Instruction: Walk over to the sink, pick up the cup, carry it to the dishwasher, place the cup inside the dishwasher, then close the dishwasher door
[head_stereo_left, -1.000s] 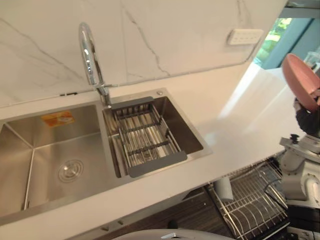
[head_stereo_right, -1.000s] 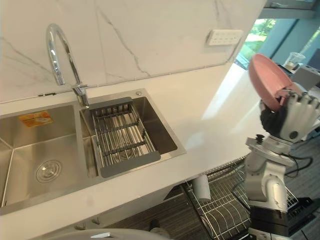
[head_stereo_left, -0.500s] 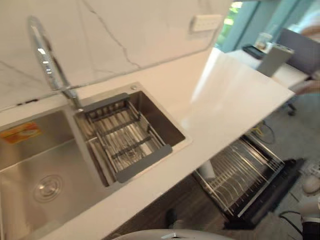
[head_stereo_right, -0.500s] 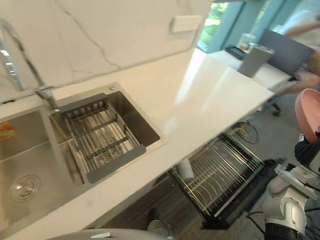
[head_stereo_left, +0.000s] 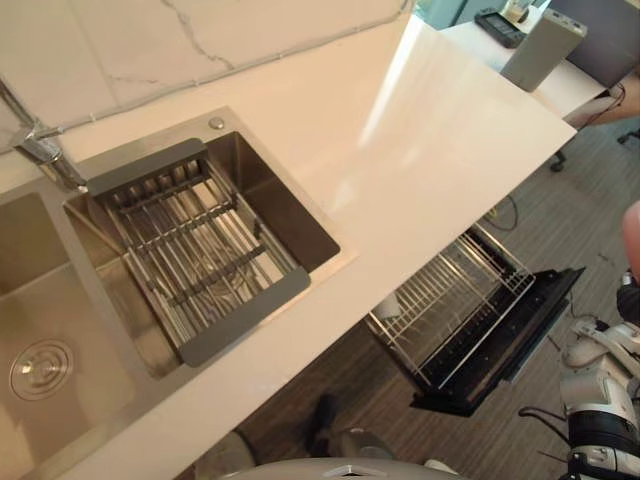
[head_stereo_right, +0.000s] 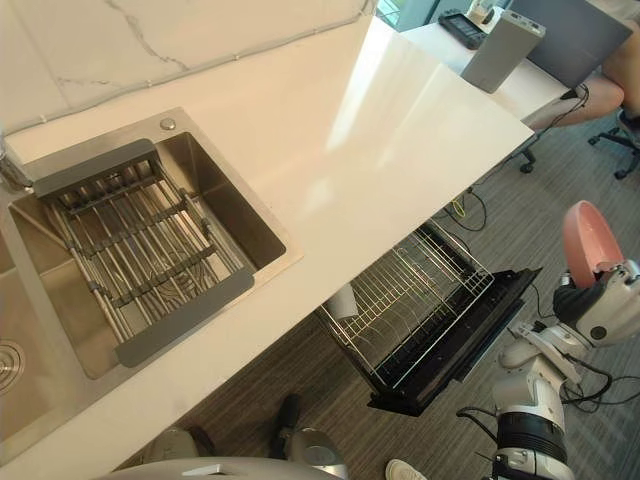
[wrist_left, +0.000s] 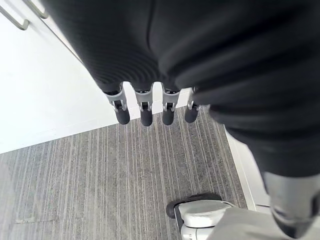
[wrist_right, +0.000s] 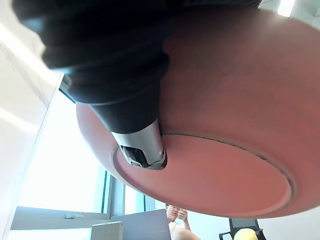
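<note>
My right hand (head_stereo_right: 603, 308) is shut on a pink round dish (head_stereo_right: 587, 238), held up on edge above the floor to the right of the dishwasher. In the right wrist view the thumb (wrist_right: 141, 148) presses on the dish's underside (wrist_right: 230, 125). The dishwasher door (head_stereo_right: 478, 330) hangs open under the white counter (head_stereo_right: 380, 130), with the wire rack (head_stereo_right: 410, 298) pulled out over it. A white cup (head_stereo_right: 343, 302) stands at the rack's inner end. My left hand (wrist_left: 150, 111) hangs over the grey floor with straight fingers, holding nothing.
The steel sink (head_stereo_left: 270, 190) with a grey drain basket (head_stereo_left: 190, 250) lies at the left, the faucet base (head_stereo_left: 35, 155) behind it. A grey box (head_stereo_right: 503, 48) stands on a separate desk beyond the counter's far end. A person (head_stereo_right: 622, 80) sits by a chair beyond it.
The camera has swung right and downward: the sink has slid left and the open dishwasher shows in full. My right hand still holds the pink dish, now lower in view.
</note>
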